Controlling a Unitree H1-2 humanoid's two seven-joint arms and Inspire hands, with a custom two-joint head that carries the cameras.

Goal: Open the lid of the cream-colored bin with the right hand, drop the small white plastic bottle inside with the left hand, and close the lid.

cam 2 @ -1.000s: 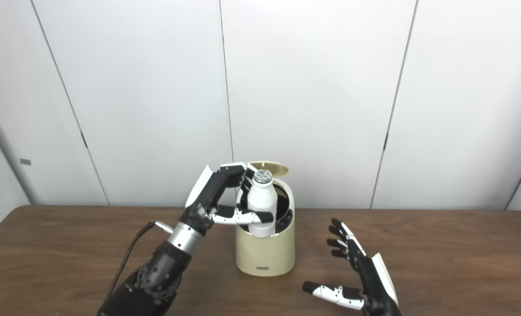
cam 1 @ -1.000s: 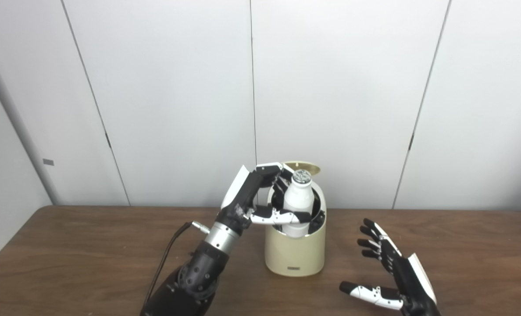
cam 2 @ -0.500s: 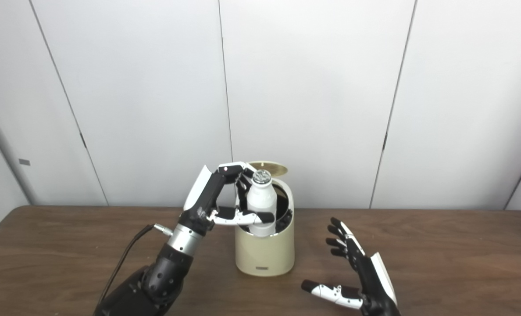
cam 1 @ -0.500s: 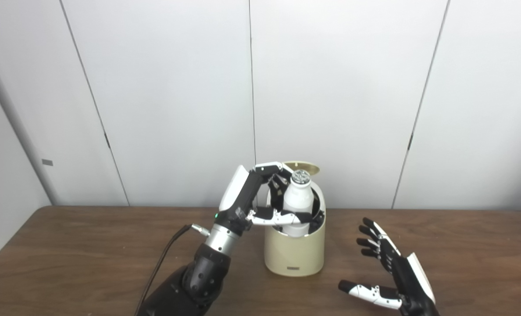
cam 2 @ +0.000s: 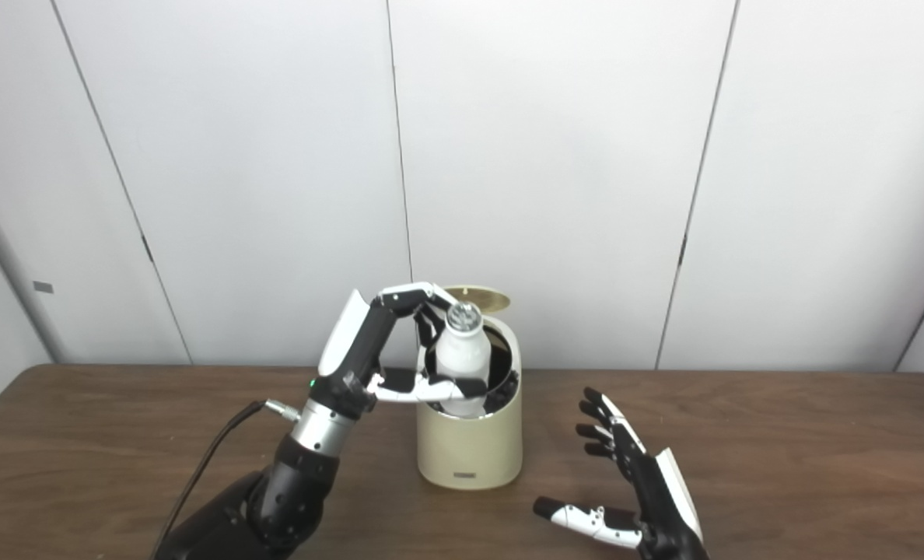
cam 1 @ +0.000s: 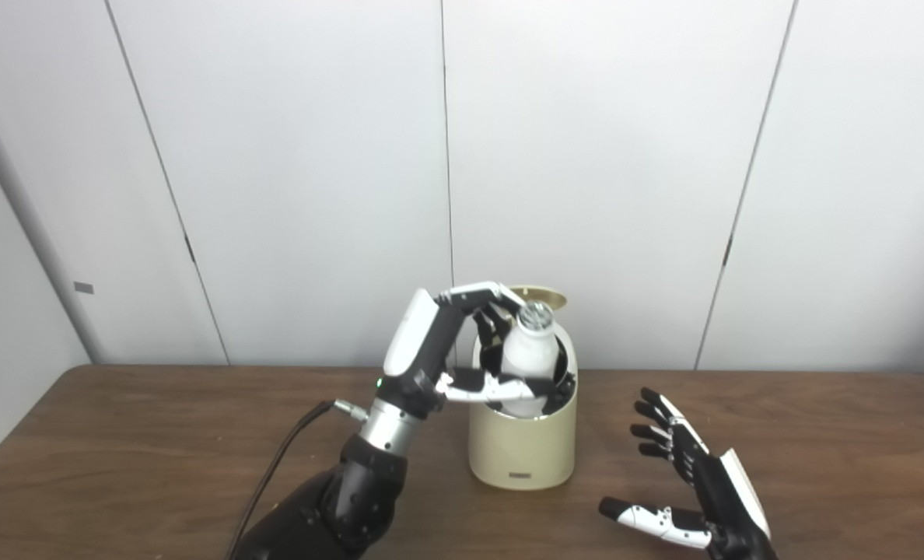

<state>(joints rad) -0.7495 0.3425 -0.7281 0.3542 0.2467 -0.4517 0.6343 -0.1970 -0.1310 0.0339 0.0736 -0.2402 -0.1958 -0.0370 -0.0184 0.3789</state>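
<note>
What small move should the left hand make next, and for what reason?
Probably keep hold of the bottle and turn it a little further. The bottle is held above the bin's opening, its base not yet below the rim, and the lid is up, so it should drop in once lined up.

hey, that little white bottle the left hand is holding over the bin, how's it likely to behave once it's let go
The white bottle looks rigid, holding its shape in the left hand. It is probably light, since the fingers carry it easily. Its lower end is still above the open cream bin and it leans slightly, so it should drop in and perhaps come to rest tilted against the wall.
</note>
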